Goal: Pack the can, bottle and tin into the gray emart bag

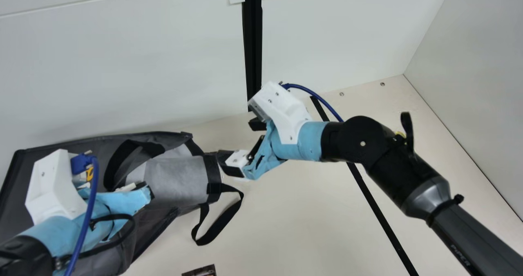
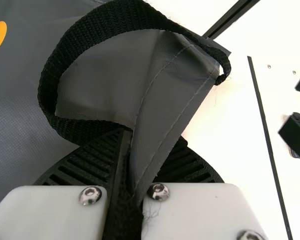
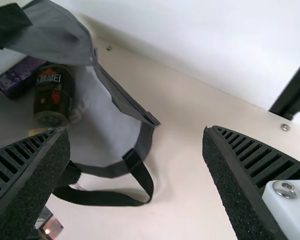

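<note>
Cream desk (image 1: pixel 286 227) carries gray emart bag (image 1: pixel 179 178); left claw (image 2: pixel 145 150) grasps its edge, should tension gently, with released right claw (image 3: pixel 136 131) best routed clear of the black strap (image 3: pixel 105 198).

Here's the gray emart bag (image 1: pixel 94 142), lying slack on the table, dark outside, paler lining, black straps, its mouth gaping. And inside, there's the can (image 3: pixel 53 95), black with white and red print, on its side, one end toward the opening! Right beside it sits a purple printed item (image 3: pixel 19 77), partly hidden; tin or not, I can't tell.
</note>
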### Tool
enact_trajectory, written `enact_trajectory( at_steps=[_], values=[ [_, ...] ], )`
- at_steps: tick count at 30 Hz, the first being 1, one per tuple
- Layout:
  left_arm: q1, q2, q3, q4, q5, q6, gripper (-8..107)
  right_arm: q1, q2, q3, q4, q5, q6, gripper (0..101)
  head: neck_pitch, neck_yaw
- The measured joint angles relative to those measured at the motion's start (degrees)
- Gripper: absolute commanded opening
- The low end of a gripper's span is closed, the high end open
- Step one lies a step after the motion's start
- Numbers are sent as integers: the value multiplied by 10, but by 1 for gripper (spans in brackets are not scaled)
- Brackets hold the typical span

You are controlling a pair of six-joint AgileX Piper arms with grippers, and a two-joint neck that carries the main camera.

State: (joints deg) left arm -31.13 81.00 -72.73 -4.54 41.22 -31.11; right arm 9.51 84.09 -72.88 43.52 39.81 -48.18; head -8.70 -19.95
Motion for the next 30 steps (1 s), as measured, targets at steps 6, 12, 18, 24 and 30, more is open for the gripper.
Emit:
enact_trajectory(
  at_steps=[6, 12, 18, 24, 30],
  values=[
    [0, 0, 0, 0, 0, 0, 10, -25, -19, 10, -6, 5, -2, 91, 0, 0],
    [0, 0, 0, 0, 0, 0, 10, -48, -39, 22, -27, 6, -2, 91, 0, 0],
    [0, 0, 0, 0, 0, 0, 10, -69, -58, 34, -58, 2, 7, 91, 0, 0],
    [0, 0, 0, 0, 0, 0, 10, -91, -77, 45, -80, -2, 15, 91, 0, 0],
    [0, 0, 0, 0, 0, 0, 10, -115, -95, 53, -97, -4, 25, 91, 0, 0]
  ],
)
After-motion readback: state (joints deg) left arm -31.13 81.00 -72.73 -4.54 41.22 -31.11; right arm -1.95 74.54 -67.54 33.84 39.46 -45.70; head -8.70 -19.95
